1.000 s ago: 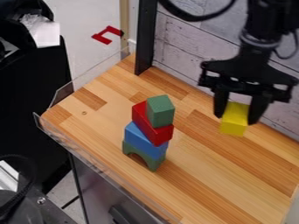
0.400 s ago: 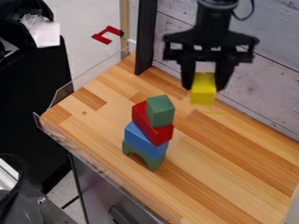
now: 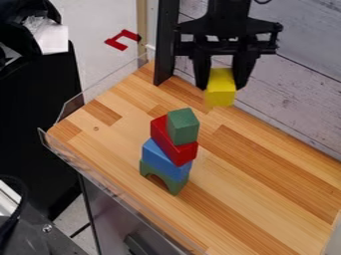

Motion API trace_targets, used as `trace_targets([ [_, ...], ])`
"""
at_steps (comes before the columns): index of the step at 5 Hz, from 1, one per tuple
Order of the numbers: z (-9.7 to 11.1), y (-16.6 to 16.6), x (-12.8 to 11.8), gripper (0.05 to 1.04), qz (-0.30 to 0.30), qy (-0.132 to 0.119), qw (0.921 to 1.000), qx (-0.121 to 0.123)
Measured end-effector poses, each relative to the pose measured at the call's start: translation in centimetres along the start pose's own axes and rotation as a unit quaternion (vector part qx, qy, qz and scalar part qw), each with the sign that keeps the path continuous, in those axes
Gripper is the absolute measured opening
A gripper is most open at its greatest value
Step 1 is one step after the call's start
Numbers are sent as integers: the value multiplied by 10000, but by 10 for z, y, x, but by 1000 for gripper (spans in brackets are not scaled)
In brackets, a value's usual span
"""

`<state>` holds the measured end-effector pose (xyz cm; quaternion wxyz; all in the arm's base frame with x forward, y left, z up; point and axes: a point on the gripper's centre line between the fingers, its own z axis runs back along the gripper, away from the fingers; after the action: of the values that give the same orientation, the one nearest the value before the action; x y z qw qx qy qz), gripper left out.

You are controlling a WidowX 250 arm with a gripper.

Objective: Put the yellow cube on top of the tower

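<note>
Yellow cube point(image 3: 220, 90) up in the air, folks, and we have it pinched between the two fingers of the tool point(image 3: 220, 87), which points down over the back part of the surface point(image 3: 266, 199). We see the cube just below the fingertips' level, held clear of the tower and, in our view, above and to the right of its top.

Down on the surface, nearer the front left edge than the wall point(image 3: 293, 94), we have the tower itself: green arch point(image 3: 175, 185) at the bottom, blue block point(image 3: 164, 160) on that, red block point(image 3: 174, 143) next, lying aslant, and green cube point(image 3: 183, 126) crowning the lot. So the green cube has the top spot, and we count the yellow one as not yet placed.

Around the edges, we spot a black post point(image 3: 165, 45) rising near the surface's far corner, and a red piece point(image 3: 122, 40) beyond that corner.
</note>
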<state>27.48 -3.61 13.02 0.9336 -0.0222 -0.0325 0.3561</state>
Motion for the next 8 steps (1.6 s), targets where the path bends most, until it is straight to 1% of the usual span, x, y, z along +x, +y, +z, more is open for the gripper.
trace_targets([
  [1, -5, 13, -8, 554, 413, 333, 9983, 229],
  [2, -11, 20, -10, 554, 709, 526, 9958, 228],
  [3, -15, 30, -13, 554, 965, 661, 9930, 156],
  [4, -17, 37, -11, 554, 1073, 745, 9914, -12],
  [5, -18, 39, -8, 554, 1136, 776, 9904, -88],
  [6, -19, 39, -6, 554, 1155, 745, 9904, -153],
  [7, -24, 39, -6, 554, 1141, 809, 9901, -89],
  [8, -25, 38, -4, 554, 1163, 798, 9900, -86],
])
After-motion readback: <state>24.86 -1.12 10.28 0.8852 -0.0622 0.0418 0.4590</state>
